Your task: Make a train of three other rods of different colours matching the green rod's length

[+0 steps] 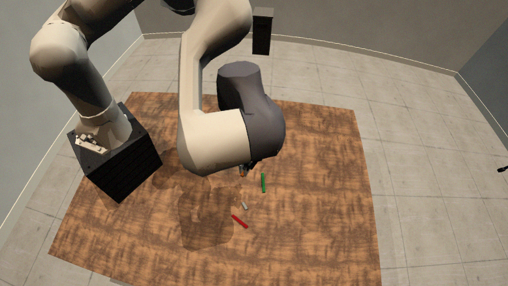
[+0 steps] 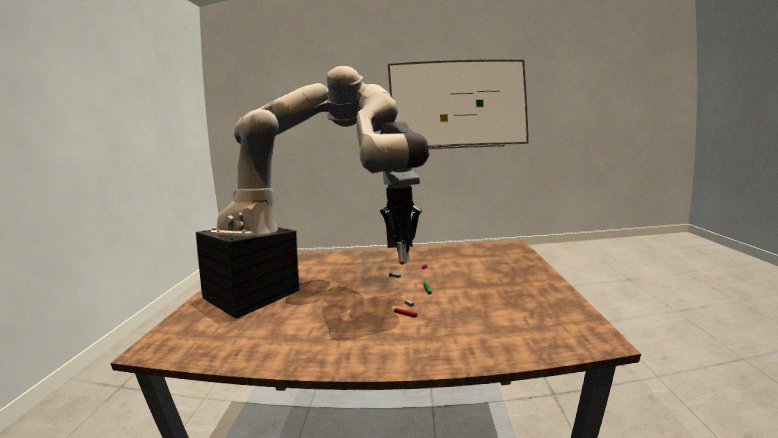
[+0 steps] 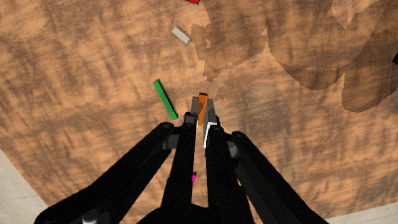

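My gripper (image 3: 201,107) is shut on the orange rod (image 3: 202,106) and holds it above the table; the rod shows in the top view (image 1: 241,174) and in the exterior view (image 2: 401,260) at the fingertips. The green rod (image 1: 262,182) lies flat just right of the gripper, and it also shows in the wrist view (image 3: 165,99) and in the exterior view (image 2: 427,287). The grey rod (image 1: 244,205) and the red rod (image 1: 239,221) lie nearer the front. A blue rod (image 2: 390,274) and a magenta rod (image 2: 424,266) lie behind, under the arm.
The arm's black base block (image 1: 117,163) stands at the table's left. The arm's big links hide part of the table in the top view. The table's edges are far from the rods.
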Available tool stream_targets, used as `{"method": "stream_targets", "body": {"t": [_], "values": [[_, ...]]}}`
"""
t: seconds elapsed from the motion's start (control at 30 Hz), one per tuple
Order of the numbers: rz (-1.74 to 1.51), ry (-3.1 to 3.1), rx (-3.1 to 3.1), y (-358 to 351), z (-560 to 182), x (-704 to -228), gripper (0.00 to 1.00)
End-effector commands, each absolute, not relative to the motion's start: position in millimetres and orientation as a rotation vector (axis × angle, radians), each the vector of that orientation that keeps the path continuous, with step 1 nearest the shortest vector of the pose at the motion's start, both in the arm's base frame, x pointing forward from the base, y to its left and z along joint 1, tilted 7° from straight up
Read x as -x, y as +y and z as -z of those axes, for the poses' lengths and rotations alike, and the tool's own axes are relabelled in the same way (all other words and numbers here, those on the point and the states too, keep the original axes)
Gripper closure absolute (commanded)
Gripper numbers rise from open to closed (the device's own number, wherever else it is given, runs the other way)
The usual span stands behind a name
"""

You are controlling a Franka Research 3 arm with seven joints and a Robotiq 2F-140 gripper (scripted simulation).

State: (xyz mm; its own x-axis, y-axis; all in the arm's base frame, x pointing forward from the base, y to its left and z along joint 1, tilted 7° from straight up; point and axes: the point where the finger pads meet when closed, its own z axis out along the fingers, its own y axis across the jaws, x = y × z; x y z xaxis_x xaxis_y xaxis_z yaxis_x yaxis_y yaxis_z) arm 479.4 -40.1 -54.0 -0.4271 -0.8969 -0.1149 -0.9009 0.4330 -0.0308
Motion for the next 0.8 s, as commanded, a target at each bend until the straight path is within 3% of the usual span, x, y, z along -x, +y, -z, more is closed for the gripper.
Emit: {"method": "stream_targets", "body": {"t": [0.0,0.77], "values": [[-0.063,2.569,1.607,-38,53,-477,0.97],[-0.026,2.061,2.221,-1,50,-480,0.97]]}}
